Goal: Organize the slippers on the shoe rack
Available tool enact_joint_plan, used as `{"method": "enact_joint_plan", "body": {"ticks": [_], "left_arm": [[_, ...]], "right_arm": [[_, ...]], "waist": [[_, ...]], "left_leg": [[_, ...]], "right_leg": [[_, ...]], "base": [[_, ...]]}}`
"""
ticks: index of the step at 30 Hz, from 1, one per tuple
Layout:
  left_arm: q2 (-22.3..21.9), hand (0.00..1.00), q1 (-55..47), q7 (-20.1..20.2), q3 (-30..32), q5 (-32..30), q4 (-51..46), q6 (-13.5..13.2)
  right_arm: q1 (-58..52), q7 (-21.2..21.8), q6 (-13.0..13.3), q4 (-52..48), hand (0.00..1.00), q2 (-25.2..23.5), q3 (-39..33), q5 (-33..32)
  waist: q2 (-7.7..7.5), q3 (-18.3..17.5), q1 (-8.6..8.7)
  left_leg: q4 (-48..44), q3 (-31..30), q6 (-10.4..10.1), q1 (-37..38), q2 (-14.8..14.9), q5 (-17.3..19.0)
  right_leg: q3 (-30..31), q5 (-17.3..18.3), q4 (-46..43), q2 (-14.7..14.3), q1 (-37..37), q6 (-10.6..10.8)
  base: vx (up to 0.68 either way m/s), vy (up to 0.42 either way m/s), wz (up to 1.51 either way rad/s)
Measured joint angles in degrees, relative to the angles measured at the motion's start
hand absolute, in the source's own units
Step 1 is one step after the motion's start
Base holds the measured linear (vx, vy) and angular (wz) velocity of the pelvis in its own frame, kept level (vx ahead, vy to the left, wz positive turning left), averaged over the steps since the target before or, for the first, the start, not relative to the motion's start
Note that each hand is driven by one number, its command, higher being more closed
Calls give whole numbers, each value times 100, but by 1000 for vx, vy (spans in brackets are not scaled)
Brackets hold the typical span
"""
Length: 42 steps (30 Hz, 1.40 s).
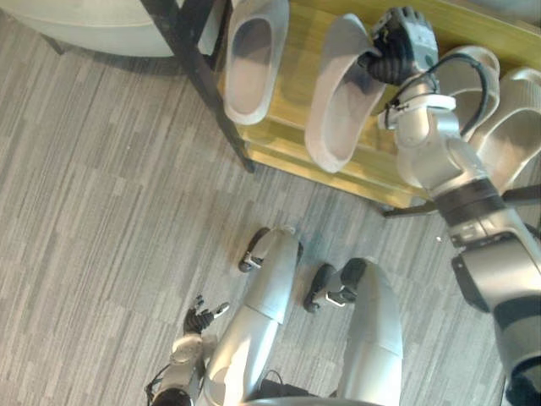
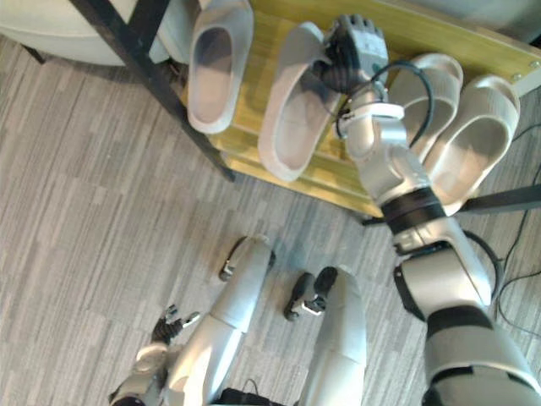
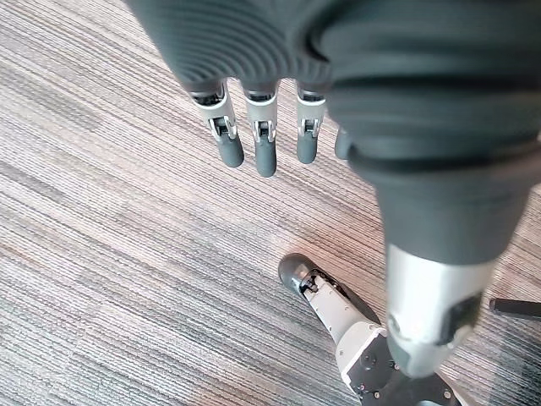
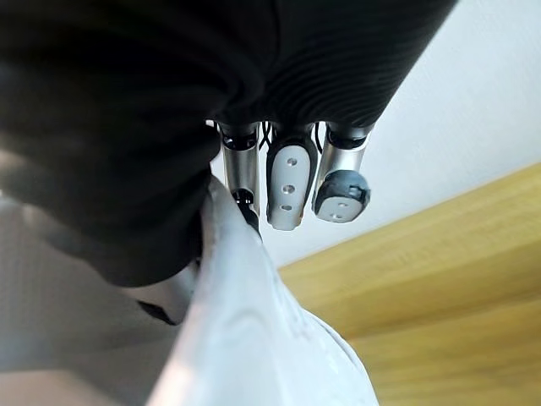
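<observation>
Four pale grey slippers lie on the wooden shoe rack shelf (image 1: 296,63). My right hand (image 1: 397,46) is over the far end of the second slipper (image 1: 338,110), its fingers (image 4: 287,178) curled round that slipper's upper edge (image 4: 254,321). This slipper lies slanted, its near end at the shelf's front edge. Another slipper (image 1: 254,59) rests to its left, and a pair (image 2: 439,93) (image 2: 478,135) lies on the right, partly behind my right arm. My left hand (image 1: 199,320) hangs low over the carpet with straight fingers (image 3: 254,135) and holds nothing.
A black frame leg (image 1: 207,80) of the rack slants down to the carpet at the shelf's left end. A pale rounded object (image 1: 84,25) sits at the far left behind it. Grey striped carpet (image 1: 101,211) spreads in front of the rack.
</observation>
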State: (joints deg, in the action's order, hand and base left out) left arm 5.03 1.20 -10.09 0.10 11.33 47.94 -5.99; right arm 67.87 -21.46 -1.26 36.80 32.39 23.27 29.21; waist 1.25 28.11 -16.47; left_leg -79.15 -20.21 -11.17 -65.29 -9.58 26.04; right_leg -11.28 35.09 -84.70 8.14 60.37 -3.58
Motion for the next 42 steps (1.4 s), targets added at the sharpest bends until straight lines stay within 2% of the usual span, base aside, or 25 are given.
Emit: {"method": "enact_joint_plan", "body": {"ticks": [4, 5, 10, 17, 24, 29, 38, 42], "left_arm": [[-9, 0, 0, -109, 3, 1, 8, 0], [-12, 0, 0, -110, 3, 1, 8, 0], [-68, 0, 1, -222, 5, 6, 76, -6], [-79, 0, 29, -259, 3, 11, 106, -70], [-82, 0, 32, -335, 2, 18, 101, -87], [-82, 0, 41, -336, 0, 17, 94, -86], [-92, 0, 40, -340, 1, 22, 41, -84], [-93, 0, 40, -341, 5, 118, 37, -83]], "right_arm": [[71, -227, -186, 299, 100, -266, -55, 16], [84, -281, -247, 369, 0, -323, -63, 18], [97, -580, -407, 559, 0, -493, -79, 236], [149, -847, -537, 558, 0, -651, -297, 295], [121, -920, -541, 419, 0, -766, -363, 437], [-118, -1079, -537, -59, 0, -787, -741, 385], [-658, -1081, -479, -494, 0, -1062, -960, -65], [-1027, -1043, -365, -872, 0, -1248, -1190, -566]], "waist": [[8, -33, -7], [9, -51, -16], [40, -228, -119], [41, -232, -176], [41, -232, -178], [41, -232, -178], [36, -229, -168], [32, -226, -144]], "left_leg": [[40, -71, -8, -1, 7, -4], [52, -77, -11, -3, 8, -6], [97, -109, -38, -48, 8, -21], [152, -176, -99, -52, -22, -52], [222, -176, -142, -23, -16, -75], [250, -166, -143, 47, -3, -75], [331, -104, -141, 174, 66, -74], [362, -66, -141, 244, 88, -74]], "right_leg": [[-79, 21, 0, 1, 1, -47], [-84, 28, 0, 1, 9, -61], [-115, 47, -1, 5, 74, -102], [-194, 61, 1, 58, 69, -128], [-197, 60, 28, 69, 64, -128], [-190, 56, 79, 59, -11, -133], [-120, 33, 205, -12, -126, -100], [-96, 21, 264, -19, -197, -92]], "base": [[4, -49, 6], [-4, -48, 3], [-2, -25, 2], [2, -14, 5], [-1, -5, 2], [0, 0, 0], [4, 13, -3], [8, 14, -3]]}}
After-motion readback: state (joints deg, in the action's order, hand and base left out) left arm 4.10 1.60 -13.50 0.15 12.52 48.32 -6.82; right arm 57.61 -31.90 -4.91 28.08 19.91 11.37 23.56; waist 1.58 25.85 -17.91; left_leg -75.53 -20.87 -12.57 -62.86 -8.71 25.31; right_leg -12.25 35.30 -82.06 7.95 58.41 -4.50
